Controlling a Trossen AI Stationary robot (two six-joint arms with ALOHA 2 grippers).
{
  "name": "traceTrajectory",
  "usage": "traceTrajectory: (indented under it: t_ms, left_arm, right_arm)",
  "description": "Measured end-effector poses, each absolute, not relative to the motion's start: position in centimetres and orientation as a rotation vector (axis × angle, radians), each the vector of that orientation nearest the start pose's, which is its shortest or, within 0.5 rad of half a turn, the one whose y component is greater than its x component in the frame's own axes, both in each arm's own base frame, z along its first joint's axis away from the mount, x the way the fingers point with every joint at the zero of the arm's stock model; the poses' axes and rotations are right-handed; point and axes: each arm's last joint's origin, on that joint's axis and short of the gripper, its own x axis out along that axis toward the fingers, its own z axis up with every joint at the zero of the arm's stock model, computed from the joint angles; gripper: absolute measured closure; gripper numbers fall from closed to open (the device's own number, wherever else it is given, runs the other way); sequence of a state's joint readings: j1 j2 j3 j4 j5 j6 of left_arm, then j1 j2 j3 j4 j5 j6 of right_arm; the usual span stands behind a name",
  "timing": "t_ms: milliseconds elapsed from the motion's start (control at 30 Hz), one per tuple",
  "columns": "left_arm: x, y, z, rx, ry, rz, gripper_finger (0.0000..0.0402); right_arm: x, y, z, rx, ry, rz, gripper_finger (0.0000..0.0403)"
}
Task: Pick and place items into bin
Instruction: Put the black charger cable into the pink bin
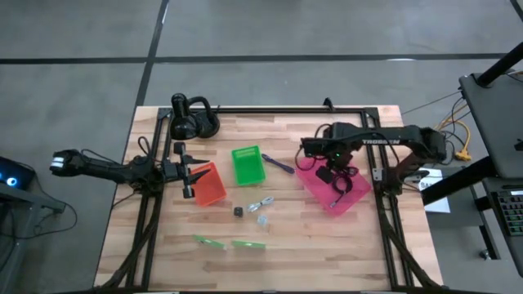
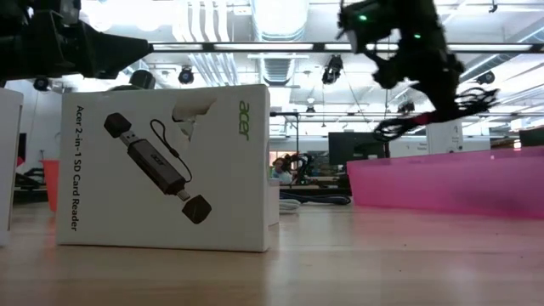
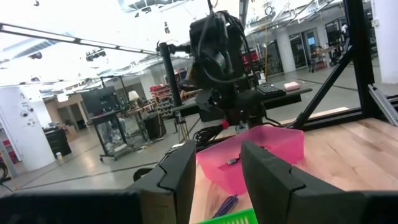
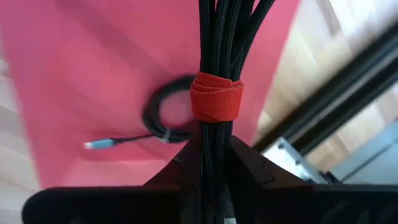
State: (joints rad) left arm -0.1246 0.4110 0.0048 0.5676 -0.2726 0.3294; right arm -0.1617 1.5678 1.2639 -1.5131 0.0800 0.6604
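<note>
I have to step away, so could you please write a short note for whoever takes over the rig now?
Right gripper: shut on a cable bundle with a red strap, held above the pink bin.
Left gripper: open, empty, waiting over the orange bin.
Done: one coiled cable lies in the pink bin.
Left on the table: purple cable, black cube, silvery bits, two Acer boxes. The green bin looks empty.

Pink bin (image 1: pixel 353 202) on the pale wooden desk (image 1: pixel 327 253); inside, a black coiled cable (image 4: pixel 163 118). Black cable bundle (image 4: pixel 221 56) wears a red strap (image 4: pixel 216 98). Green bin (image 1: pixel 248 165), orange bin (image 1: pixel 209 184), purple cable (image 1: pixel 279 164).
</note>
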Motion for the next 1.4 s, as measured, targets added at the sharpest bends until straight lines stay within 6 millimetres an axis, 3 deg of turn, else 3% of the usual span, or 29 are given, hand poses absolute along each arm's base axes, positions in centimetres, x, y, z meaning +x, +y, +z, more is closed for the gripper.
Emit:
traceTrajectory:
  t_ms: [200,433,967,1400]
  left_arm:
    - [12.1,-0.7,18.3,0.296,-0.132,0.172,0.0288]
    - [12.1,-0.7,18.3,0.296,-0.132,0.172,0.0288]
    - [12.1,-0.7,18.3,0.296,-0.132,0.172,0.0288]
    - [12.1,-0.7,18.3,0.296,-0.132,0.172,0.0288]
  right_arm:
    - [21.8,-2.9,24.4,0.567,1.647,-0.796,0.0363]
    - [20.4,-2.3,22.6,0.659,1.536,-0.782,0.0363]
    - [20.2,-2.4,18.9,0.651,1.575,-0.804,0.0361]
    - [19.7,-2.5,17.7,0.588,1.573,-0.851,0.036]
